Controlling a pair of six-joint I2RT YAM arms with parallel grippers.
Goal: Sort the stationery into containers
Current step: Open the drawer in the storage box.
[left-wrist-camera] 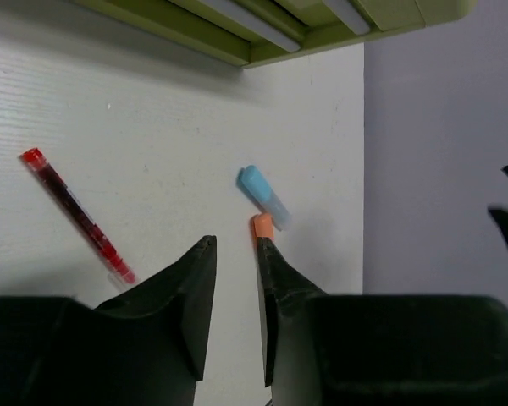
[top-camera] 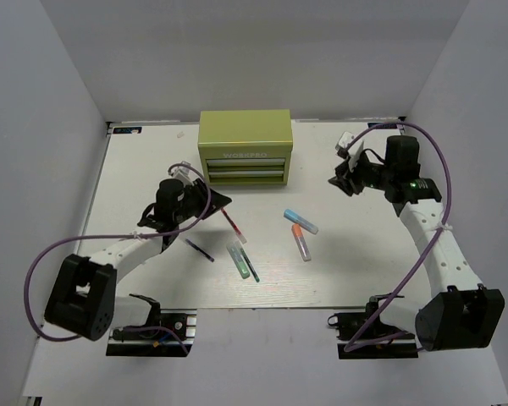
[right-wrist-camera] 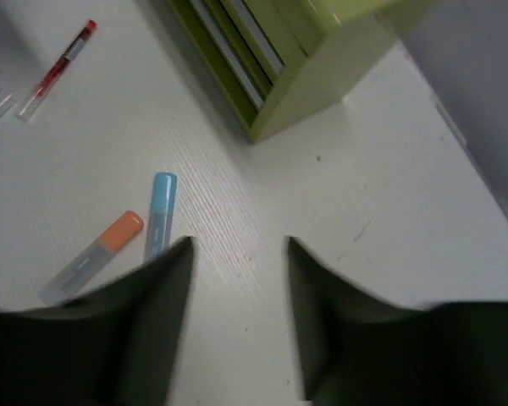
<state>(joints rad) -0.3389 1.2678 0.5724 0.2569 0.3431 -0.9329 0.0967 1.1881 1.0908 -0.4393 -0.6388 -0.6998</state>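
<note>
Tool chest [top-camera: 244,135] at far table [top-camera: 135,169] edge

A white table [top-camera: 356,271] sits boxed in by plain pale grey walls [top-camera: 254,51] under even light.

left arm [top-camera: 125,250], right arm [top-camera: 434,244]: white links, black joints, bulky black bases | cables [top-camera: 30,279]: purple, one looping along each arm | left gripper [left-wrist-camera: 235,245], right gripper [right-wrist-camera: 239,247]: black wedge-shaped fingers | light [top-camera: 413,182]: small, green, on right wrist

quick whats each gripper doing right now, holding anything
left gripper: open, jaws only a little apart, holding nothing
right gripper: open, jaws well apart, holding nothing
</note>
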